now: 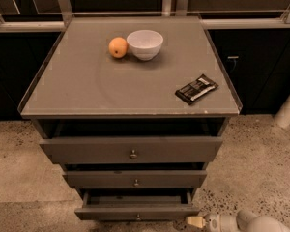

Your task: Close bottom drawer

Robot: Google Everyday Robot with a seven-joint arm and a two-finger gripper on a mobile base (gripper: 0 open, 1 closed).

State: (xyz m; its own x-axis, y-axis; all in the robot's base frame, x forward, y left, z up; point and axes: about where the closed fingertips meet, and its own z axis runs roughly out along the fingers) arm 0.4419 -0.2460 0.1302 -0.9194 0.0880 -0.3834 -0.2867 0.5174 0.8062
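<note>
The bottom drawer (135, 211) is the lowest of three dark grey drawers in the cabinet. It stands pulled out, with its dark inside showing behind the narrow front and a tiny knob at the frame's lower edge. My gripper (194, 221) is low at the bottom right. Its pale tip points left, close to the right end of the bottom drawer's front. The grey arm trails off to the right.
The middle drawer (135, 179) and top drawer (131, 150) sit above. On the cabinet top (87, 91) are an orange (118, 47), a white bowl (145, 44) and a dark snack bar (196, 89). Speckled floor surrounds the cabinet; a white post (289, 108) stands right.
</note>
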